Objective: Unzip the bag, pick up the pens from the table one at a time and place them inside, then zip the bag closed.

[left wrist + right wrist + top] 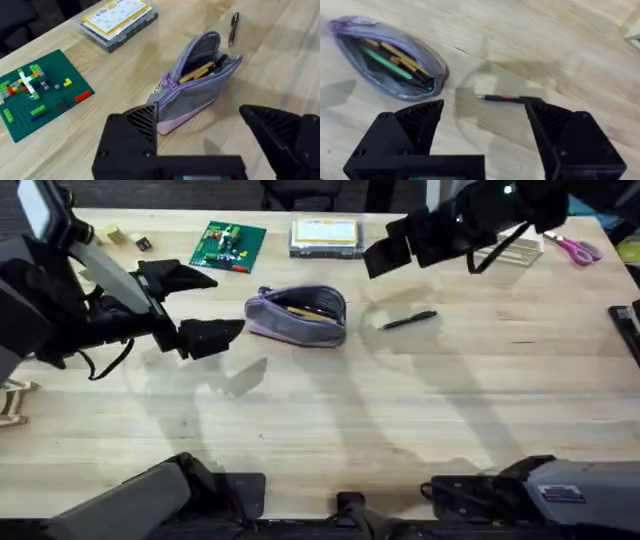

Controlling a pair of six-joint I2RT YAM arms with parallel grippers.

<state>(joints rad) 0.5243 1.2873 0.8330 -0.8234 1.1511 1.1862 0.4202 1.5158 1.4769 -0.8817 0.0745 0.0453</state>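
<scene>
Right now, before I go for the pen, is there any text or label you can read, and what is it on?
Nothing is legible.
Clear parts box: yellow-and-white lid label with dark print, too blurred to read.
Bag: small tag by the zipper, too small to read.

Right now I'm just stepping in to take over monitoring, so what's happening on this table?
Two robot arms are packing a pen into a bag. The bag lies unzipped mid-table, with pencils already inside. One black pen lies on the table to its right. The right gripper hovers over that pen, fingers open, holding nothing. The left gripper waits open just left of the bag, not touching it.
</scene>
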